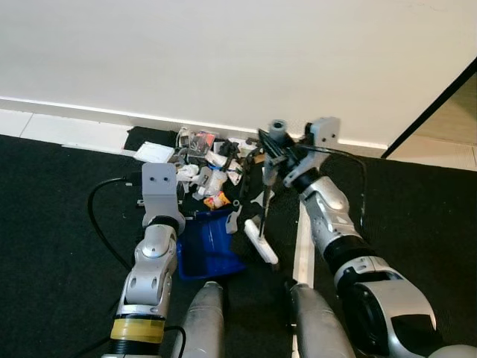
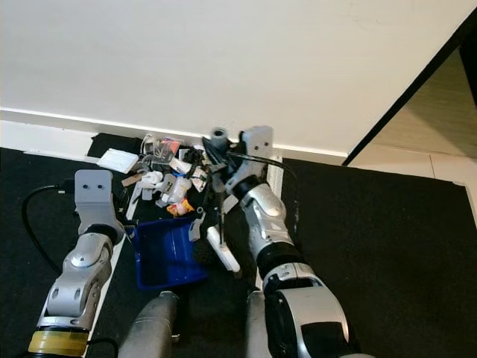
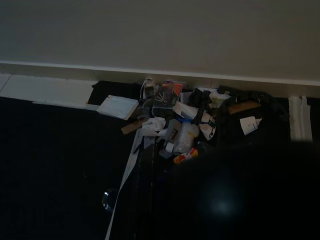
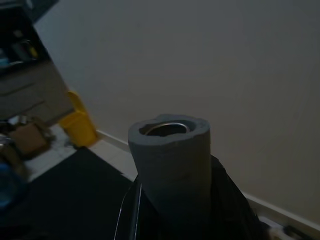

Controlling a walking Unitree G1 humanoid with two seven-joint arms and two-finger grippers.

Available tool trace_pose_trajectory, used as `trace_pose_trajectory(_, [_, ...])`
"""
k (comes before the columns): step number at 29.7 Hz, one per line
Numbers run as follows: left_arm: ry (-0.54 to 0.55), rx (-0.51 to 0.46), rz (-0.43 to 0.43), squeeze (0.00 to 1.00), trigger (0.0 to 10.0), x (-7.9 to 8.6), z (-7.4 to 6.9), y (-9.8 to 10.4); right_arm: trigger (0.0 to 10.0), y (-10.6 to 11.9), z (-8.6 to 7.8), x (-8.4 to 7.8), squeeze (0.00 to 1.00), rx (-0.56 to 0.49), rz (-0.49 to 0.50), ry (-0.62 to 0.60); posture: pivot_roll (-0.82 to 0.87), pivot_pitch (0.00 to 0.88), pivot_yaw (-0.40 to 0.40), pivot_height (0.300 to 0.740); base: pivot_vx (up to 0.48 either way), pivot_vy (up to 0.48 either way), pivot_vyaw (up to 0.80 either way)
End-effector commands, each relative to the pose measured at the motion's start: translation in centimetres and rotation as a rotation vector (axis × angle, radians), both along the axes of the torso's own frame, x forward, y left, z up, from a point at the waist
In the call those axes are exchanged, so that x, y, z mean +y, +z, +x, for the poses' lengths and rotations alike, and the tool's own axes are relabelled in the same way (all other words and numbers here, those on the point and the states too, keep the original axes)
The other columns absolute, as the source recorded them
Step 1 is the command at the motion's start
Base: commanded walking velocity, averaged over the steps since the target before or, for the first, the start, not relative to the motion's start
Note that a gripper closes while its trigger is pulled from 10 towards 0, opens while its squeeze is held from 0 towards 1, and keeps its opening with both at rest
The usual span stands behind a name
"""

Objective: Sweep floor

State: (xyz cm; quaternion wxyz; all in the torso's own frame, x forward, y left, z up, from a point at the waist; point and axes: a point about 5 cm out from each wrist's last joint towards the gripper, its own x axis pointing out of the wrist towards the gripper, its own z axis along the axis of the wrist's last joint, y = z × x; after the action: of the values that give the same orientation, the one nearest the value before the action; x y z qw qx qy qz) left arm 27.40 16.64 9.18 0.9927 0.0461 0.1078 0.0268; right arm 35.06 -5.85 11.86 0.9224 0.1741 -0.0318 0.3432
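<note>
1. Blue dustpan [image 1: 206,245] is lying on the black floor [image 1: 52,224], just near of the rubbish pile [image 1: 212,165] by the far wall.
2. Right gripper [image 1: 277,153] is clamping the broom handle [image 1: 278,130].
3. Left gripper's [image 1: 186,203] fingers cannot be told, near the dustpan.

Head views are bright, evenly lit and sharp; both wrist views are dim and murky.

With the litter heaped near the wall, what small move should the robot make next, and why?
Probably a short pull of the broom with the right gripper toward the blue dustpan. The pile of litter lies between the wall and the dustpan's open edge, which the left arm holds low on the black floor, and the broom head rests beside it.
</note>
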Motion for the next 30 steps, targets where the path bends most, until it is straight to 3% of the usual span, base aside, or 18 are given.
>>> trace_pose_trajectory(1, [-0.032, 0.087, -0.054, 0.0, 10.0, -1.0, -0.9, -1.7, 10.0, -0.3, -1.0, 3.2, 0.0, 0.066, 0.154, 0.085, 0.13, 0.275, -0.005, 0.74, 0.0, 0.0, 0.0])
trace_pose_trajectory(8, [-0.026, 0.095, -0.084, 0.0, 10.0, -1.4, -0.5, -1.8, 10.0, 2.4, -1.1, 3.8, 0.0, -0.031, 0.269, 0.194, 0.11, 0.262, -0.007, 0.74, 0.0, 0.0, 0.0])
trace_pose_trajectory(14, [-0.022, 0.088, -0.106, 0.0, 10.0, -1.6, -0.1, -1.6, 10.0, 4.4, -1.5, 3.8, 0.0, -0.109, 0.311, 0.255, 0.09, 0.255, -0.009, 0.74, 0.0, 0.0, 0.0])
trace_pose_trajectory(16, [-0.012, 0.087, -0.123, 0.0, 10.0, -1.6, 0.2, -1.6, 10.0, 6.3, -1.9, 3.3, 0.0, -0.175, 0.346, 0.299, 0.08, 0.251, -0.015, 0.74, 0.0, 0.0, 0.0])
trace_pose_trajectory(17, [-0.006, 0.087, -0.129, 0.0, 10.0, -1.6, 0.4, -1.6, 10.0, 8.1, -2.1, 1.9, 0.0, -0.245, 0.333, 0.282, 0.07, 0.25, -0.019, 0.74, 0.0, 0.0, 0.0])
trace_pose_trajectory(20, [-0.003, 0.085, -0.131, 0.0, 10.0, -1.6, 0.5, -1.6, 10.0, 9.0, -2.0, 0.6, 0.0, -0.293, 0.293, 0.237, 0.07, 0.25, -0.019, 0.74, 0.0, 0.0, 0.0])
trace_pose_trajectory(21, [-0.003, 0.085, -0.131, 0.0, 10.0, -1.6, 0.5, -1.6, 10.0, 9.0, -2.0, 0.6, 0.0, -0.293, 0.293, 0.237, 0.07, 0.25, -0.019, 0.74, 0.0, 0.0, 0.0])
trace_pose_trajectory(25, [0.003, 0.086, -0.132, 0.0, 10.0, -1.5, 0.6, -1.7, 10.0, 8.9, -1.0, -3.1, 0.0, -0.359, 0.104, 0.068, 0.06, 0.249, -0.021, 0.74, 0.0, 0.0, 0.0])
trace_pose_trajectory(30, [0.002, 0.089, -0.13, 0.0, 10.0, -1.5, 0.6, -1.7, 10.0, 7.8, -0.3, -5.9, 0.0, -0.316, -0.044, -0.096, 0.06, 0.26, -0.015, 0.74, 0.0, 0.0, 0.0])
